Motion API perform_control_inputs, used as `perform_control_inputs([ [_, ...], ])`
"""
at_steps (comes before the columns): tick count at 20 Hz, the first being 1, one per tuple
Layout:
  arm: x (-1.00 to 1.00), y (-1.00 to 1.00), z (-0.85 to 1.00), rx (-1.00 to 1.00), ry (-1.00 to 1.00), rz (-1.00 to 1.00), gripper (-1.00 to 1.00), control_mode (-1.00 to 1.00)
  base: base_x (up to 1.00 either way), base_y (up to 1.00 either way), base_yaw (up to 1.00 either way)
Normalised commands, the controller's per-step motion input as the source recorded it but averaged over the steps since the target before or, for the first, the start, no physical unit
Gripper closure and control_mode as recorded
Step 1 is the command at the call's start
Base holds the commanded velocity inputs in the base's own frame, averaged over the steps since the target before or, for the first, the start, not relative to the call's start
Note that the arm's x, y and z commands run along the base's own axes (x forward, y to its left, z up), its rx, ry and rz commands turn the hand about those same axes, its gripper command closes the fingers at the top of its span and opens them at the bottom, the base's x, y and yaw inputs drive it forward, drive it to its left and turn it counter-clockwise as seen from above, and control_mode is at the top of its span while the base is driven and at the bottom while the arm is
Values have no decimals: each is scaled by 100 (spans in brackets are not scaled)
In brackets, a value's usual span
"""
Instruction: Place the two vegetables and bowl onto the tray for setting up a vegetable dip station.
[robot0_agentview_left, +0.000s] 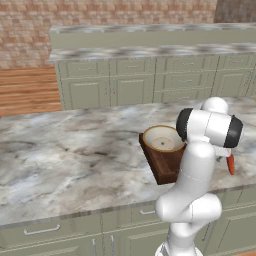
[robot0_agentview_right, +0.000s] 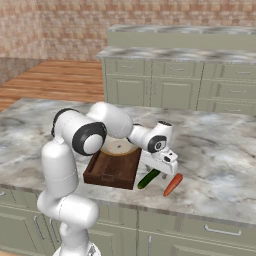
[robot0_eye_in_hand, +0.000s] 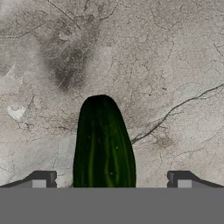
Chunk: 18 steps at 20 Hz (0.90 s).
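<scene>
Left base view: tan-rimmed round bowl (robot0_agentview_left: 163, 139) sits on dark brown wooden tray (robot0_agentview_left: 165, 161) nr front edge of grey marble surface (robot0_agentview_left: 65, 155); slender orange-red carrot stick (robot0_agentview_left: 230, 164) beside arm.
Right base view: arm bent fwd and down, hand (robot0_agentview_right: 159, 172) over slender dark green cucumber stick (robot0_agentview_right: 148, 179), just right of tray.
Hand view: hand open, fingers (robot0_eye_in_hand: 43, 180) either side of cucumber.

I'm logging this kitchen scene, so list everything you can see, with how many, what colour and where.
tray: one, dark brown wood, on the marble counter near its front edge
bowl: one, tan outside and cream inside, on the tray's far end
cucumber: one, dark green, lying on the counter just right of the tray
carrot: one, orange-red, on the counter right of the cucumber
counter: one, grey-veined marble, over pale green drawers
back cabinets: one row, pale green, against the brick wall
floor: reddish wood planks, between the counters
gripper: one, dark tips, open, either side of the cucumber
</scene>
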Motion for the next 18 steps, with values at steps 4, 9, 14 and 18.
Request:
perform_control_inputs([
  [4,0,0,-9,0,0,0,100,-100,0,0,0],
  [9,0,-3,0,0,4,0,100,-100,0,0,0],
  [14,-6,-16,9,0,11,0,100,-100,0,0,0],
  [18,-13,-14,24,0,16,0,100,-100,0,0,0],
])
